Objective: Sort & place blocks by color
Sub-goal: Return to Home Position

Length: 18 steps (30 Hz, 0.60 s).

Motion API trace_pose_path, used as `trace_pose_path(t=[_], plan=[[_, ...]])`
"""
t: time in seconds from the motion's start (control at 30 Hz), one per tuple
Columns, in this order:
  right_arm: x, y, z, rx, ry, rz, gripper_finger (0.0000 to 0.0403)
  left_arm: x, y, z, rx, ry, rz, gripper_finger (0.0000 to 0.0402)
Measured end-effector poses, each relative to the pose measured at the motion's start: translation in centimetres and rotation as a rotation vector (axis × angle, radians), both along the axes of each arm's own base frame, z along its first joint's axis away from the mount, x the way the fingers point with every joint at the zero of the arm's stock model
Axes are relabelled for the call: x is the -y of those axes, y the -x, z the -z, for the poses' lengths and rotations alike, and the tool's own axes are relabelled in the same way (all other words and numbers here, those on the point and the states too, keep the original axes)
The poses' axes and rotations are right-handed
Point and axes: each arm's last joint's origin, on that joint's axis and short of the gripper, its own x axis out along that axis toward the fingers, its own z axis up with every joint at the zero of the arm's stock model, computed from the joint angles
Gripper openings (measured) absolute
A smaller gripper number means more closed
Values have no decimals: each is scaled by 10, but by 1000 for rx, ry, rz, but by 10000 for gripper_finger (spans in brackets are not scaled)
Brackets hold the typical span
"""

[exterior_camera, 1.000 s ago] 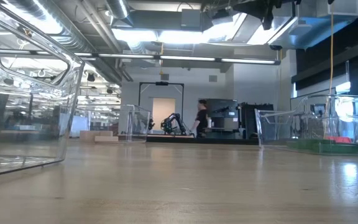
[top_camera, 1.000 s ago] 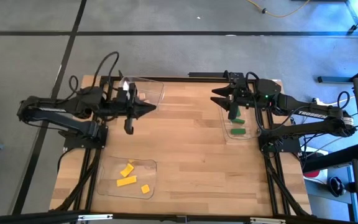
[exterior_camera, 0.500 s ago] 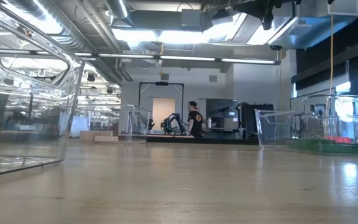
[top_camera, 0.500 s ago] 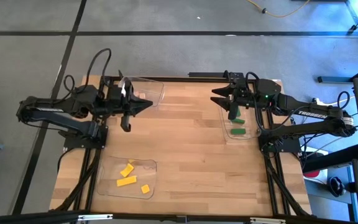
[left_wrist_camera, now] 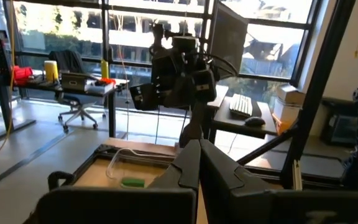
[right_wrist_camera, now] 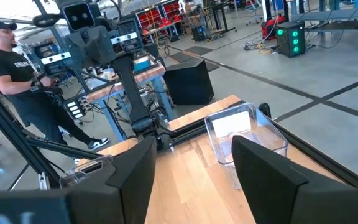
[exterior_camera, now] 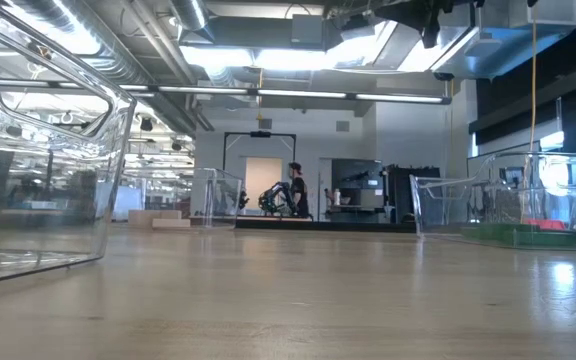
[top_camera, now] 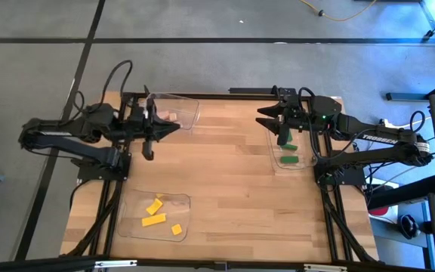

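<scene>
Yellow blocks [top_camera: 155,214] lie in the near-left tray [top_camera: 183,198], green blocks [top_camera: 288,155] in the far-right tray [top_camera: 293,170]; none sits loose on the surface [top_camera: 232,189]. Sorting looks finished: the left pincer [top_camera: 175,129], pinched empty by the far-left tray [top_camera: 192,106], and the right pincer [top_camera: 263,119], wide beside the green blocks, need only retreat home.

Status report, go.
Left claw shut, right claw open, both empty. Yellow blocks in near-left tray, green blocks in far-right tray. Nothing between the arms.

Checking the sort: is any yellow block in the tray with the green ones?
No, the right tray holds only green blocks; yellow blocks lie in the near tray.
</scene>
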Motion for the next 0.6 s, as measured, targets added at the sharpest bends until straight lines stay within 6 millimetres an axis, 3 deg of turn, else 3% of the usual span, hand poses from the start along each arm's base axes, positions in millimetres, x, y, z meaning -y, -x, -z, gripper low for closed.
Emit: trace_pose_path(t=[0.23,0.6], plan=[[0,0,0,0,-1,0,214,-2,32,29,85,37,-33,0],[0,0,0,1,-3,0,214,-3,53,111,237,130,-27,0]])
